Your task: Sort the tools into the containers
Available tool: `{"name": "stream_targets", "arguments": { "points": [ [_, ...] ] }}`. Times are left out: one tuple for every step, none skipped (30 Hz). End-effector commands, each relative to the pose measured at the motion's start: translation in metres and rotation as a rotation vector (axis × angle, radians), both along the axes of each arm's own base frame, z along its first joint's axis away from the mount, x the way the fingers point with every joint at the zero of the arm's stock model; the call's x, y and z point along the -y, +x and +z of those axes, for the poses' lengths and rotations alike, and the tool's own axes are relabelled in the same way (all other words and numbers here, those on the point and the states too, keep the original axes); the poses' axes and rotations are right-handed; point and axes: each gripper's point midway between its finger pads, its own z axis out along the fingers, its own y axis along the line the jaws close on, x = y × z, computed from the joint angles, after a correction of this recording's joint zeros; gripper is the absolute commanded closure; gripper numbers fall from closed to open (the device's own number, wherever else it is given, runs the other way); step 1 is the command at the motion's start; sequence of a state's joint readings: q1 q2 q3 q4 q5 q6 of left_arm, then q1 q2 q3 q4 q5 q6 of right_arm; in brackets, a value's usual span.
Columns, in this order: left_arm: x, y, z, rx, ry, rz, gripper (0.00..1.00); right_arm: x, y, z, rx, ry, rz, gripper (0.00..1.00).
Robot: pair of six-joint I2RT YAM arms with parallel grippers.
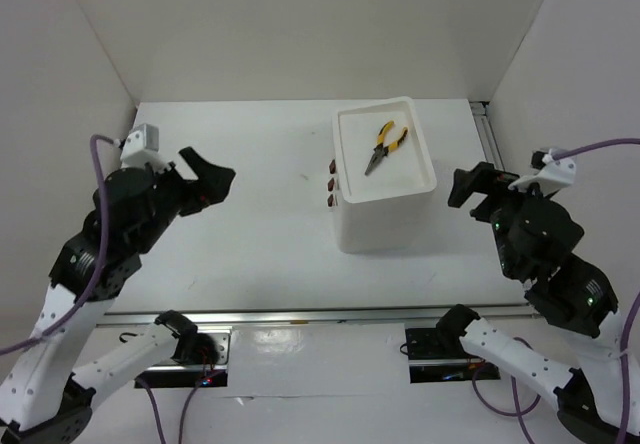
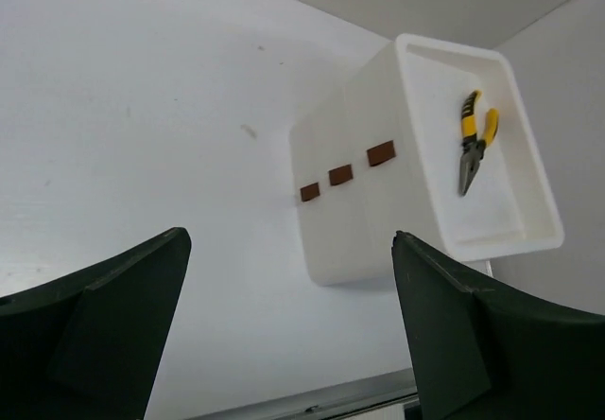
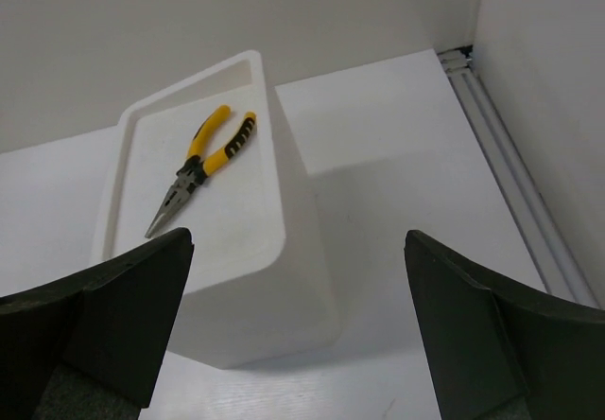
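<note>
Pliers with yellow handles lie in the top tray of the drawer box. Left gripper at its nine o'clock and right gripper at three are both spread and empty. No loose tool shows, so sorting seems done and the next move is only to withdraw.

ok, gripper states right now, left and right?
Left gripper: open, holding nothing.
Right gripper: open, holding nothing.
</note>
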State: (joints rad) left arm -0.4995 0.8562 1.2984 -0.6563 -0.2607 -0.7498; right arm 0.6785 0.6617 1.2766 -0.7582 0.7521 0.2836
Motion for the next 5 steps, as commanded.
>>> {"name": "stream_targets", "arguments": {
  "points": [
    [-0.031, -0.026, -0.027, -0.041, 0.092, 0.058, 0.0, 0.026, -0.018, 0.006, 0.021, 0.015, -0.076, 0.0],
    [-0.033, -0.033, -0.029, -0.045, 0.091, 0.049, 0.0, 0.027, -0.018, 0.004, 0.013, 0.008, -0.076, 0.0],
    [-0.036, -0.039, -0.028, -0.043, 0.08, 0.052, 0.0, 0.027, -0.018, 0.003, 0.013, 0.008, -0.076, 0.0],
    [-0.035, -0.043, -0.029, -0.038, 0.073, 0.039, 0.0, 0.027, -0.018, 0.003, 0.013, 0.008, -0.076, 0.0],
    [-0.039, -0.05, -0.028, -0.029, 0.077, 0.037, 0.0, 0.026, -0.018, -0.001, 0.001, 0.006, -0.077, 0.0]
  ]
}}
